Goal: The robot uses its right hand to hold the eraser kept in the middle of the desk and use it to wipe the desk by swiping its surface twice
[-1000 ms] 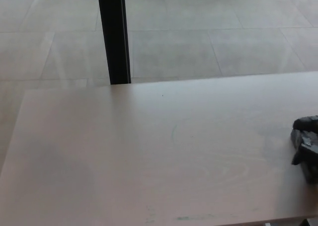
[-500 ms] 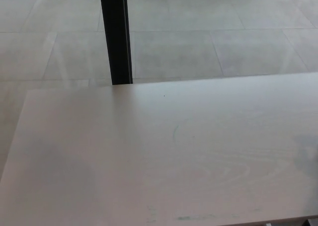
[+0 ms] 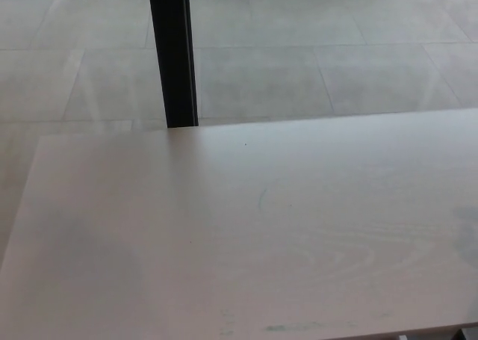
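The pale wooden desk [image 3: 246, 235] fills the lower part of the head view. No eraser shows anywhere on it. Neither of my hands is in the picture. A faint curved mark [image 3: 262, 198] and some smudges near the front edge [image 3: 291, 327] lie on the desk top.
A black vertical post [image 3: 173, 52] stands behind the desk's far edge, left of centre. Grey floor tiles [image 3: 336, 48] stretch beyond the desk. A small dark object [image 3: 469, 334] peeks in at the bottom right corner, below the desk's front edge.
A second ago my right hand showed at the desk's right edge; it has gone out of the picture to the right. The view has shifted slightly.
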Motion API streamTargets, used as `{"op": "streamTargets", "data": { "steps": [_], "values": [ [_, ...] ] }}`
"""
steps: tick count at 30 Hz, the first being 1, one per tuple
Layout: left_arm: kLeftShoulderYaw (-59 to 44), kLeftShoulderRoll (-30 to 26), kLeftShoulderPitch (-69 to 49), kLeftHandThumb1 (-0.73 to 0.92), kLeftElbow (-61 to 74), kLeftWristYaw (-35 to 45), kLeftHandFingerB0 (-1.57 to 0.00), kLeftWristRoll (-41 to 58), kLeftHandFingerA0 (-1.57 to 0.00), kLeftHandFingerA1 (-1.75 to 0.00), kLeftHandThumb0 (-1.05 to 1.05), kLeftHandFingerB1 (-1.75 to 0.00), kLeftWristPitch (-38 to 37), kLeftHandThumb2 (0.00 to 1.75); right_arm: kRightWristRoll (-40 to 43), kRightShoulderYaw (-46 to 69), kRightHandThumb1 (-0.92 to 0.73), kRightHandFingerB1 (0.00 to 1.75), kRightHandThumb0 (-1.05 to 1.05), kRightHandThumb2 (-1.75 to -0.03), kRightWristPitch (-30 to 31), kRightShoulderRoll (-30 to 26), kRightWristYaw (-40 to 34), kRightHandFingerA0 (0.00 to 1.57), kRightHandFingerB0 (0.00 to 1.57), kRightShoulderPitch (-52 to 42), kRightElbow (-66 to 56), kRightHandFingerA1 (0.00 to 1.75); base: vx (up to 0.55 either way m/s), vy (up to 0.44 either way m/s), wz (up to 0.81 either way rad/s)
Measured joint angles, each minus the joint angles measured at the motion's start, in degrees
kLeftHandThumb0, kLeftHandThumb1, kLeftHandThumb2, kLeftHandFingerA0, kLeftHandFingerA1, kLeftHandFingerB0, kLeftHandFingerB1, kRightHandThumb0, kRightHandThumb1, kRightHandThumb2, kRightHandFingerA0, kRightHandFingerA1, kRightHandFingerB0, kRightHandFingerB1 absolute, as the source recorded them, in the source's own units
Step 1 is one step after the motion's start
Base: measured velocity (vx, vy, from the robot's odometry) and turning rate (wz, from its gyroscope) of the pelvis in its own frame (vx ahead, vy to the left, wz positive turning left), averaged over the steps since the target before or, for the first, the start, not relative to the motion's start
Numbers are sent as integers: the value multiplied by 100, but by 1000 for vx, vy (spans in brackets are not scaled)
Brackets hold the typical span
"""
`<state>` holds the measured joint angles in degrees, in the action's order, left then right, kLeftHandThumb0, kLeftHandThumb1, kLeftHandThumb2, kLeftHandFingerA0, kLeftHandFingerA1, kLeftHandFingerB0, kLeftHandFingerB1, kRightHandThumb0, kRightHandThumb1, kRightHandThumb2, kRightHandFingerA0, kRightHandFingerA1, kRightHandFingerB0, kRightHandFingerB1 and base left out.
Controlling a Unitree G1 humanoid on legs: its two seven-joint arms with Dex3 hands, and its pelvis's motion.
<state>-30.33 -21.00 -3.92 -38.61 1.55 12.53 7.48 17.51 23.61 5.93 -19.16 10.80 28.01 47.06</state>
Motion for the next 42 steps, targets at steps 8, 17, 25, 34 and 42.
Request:
{"op": "streamTargets", "data": {
  "steps": [8, 17, 25, 34, 42],
  "values": [
    [26, 0, -11, 90, -24, -4, -39, -6, -48, -93, -44, -69, -3, 68, 481, 175, -66, 35, -74, -99, 623, -63, 537, 52, 8, 472, -834, 66, 0, 0, 0],
    [24, 0, -107, 90, -111, 0, -36, -3, -47, -91, -45, -66, -5, 67, 1135, 1212, -69, 46, -84, -103, 1289, -1199, 892, 50, 20, 1216, -1088, 59, 0, 0, 0],
    [15, -1, -210, 90, -100, 13, -43, 0, -49, -92, -43, -72, -18, 68, 1304, 2597, -75, 52, -79, -62, 1475, -2395, 671, 71, 41, 178, -1409, 59, 0, 0, -1],
    [10, 2, -200, 89, -98, 2, -46, 2, -53, -97, -43, -75, -19, 65, 1222, 3720, -76, 57, -72, -64, 1153, -2078, 306, 82, 37, -1839, -1309, 61, 0, 0, 0],
    [-31, 5, -174, 89, -159, -30, -44, 1, -52, -93, -44, -71, -20, 66, 1105, 3775, -73, 58, -70, -62, 613, -599, -186, 79, 37, -2962, -1108, 65, 0, 0, 0]
  ]
}}
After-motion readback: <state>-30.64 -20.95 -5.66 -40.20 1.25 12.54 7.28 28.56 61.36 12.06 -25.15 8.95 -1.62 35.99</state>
